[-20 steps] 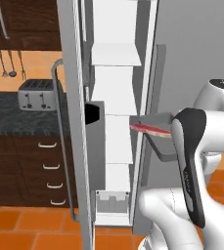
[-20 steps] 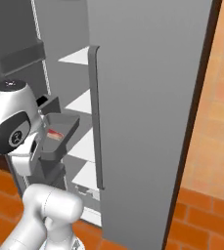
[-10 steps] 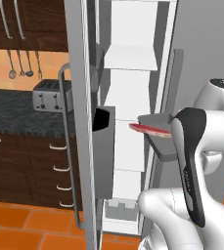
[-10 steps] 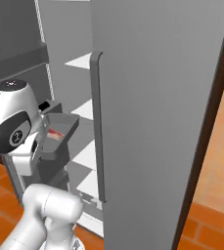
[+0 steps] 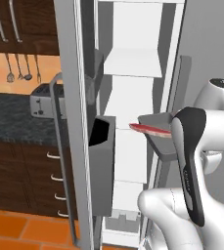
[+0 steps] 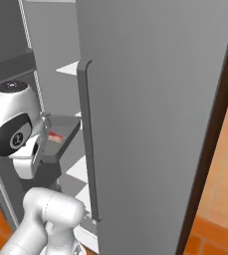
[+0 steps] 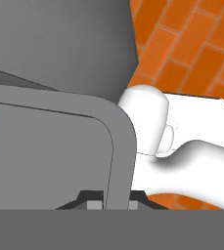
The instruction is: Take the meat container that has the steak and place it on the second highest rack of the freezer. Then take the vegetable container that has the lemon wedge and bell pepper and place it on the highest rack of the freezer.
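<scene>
Your base has rolled closer to the freezer (image 5: 133, 58); fingers (image 7: 95, 204) clamped on the meat container (image 5: 157, 134) rim, a rigid tray, so the steak (image 5: 150, 129) may slide.

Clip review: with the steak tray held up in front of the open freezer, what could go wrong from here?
The steak sticks out past the grey tray, so it might catch on a shelf or slide off. The fingers pinch just the tray's rim, so it may tilt. The door bin sits close beside the path.
</scene>
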### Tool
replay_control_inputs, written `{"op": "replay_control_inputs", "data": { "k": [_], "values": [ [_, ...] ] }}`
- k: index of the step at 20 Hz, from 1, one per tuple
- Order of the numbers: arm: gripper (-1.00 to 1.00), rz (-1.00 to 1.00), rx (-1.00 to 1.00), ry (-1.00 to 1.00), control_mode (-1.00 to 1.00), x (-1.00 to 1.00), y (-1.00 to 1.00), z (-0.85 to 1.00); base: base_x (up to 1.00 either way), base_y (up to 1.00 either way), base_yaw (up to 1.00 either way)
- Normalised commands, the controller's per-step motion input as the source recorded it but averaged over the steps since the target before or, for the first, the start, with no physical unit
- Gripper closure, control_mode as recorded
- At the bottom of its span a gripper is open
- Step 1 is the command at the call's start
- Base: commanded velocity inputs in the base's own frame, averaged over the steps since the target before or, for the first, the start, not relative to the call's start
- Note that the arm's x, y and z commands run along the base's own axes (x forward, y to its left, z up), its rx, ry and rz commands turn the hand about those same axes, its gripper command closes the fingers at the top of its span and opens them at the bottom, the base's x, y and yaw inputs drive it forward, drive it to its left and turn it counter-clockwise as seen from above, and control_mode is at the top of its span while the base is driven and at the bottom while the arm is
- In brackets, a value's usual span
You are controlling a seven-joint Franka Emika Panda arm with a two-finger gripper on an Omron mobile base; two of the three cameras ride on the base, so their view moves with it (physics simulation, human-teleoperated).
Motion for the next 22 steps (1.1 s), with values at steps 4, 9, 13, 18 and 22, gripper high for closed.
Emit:
{"op": "replay_control_inputs", "data": {
  "k": [4, 9, 13, 18, 22],
  "values": [
    [1.00, 0.00, 0.00, 0.00, 1.00, 0.00, 0.00, 0.00, 0.43, 0.00, 0.00],
    [1.00, 0.00, 0.00, 0.00, 1.00, 0.00, 0.00, 0.00, 0.35, 0.08, 0.00],
    [1.00, 0.00, 0.00, 0.00, 1.00, 0.00, 0.00, 0.00, 0.15, 0.17, 0.00],
    [1.00, 0.00, 0.00, 0.00, 1.00, 0.00, 0.00, 0.00, 0.13, 0.15, 0.00],
    [1.00, 0.00, 0.00, 0.00, 1.00, 0.00, 0.00, 0.00, 0.14, 0.27, 0.00]
  ]
}}
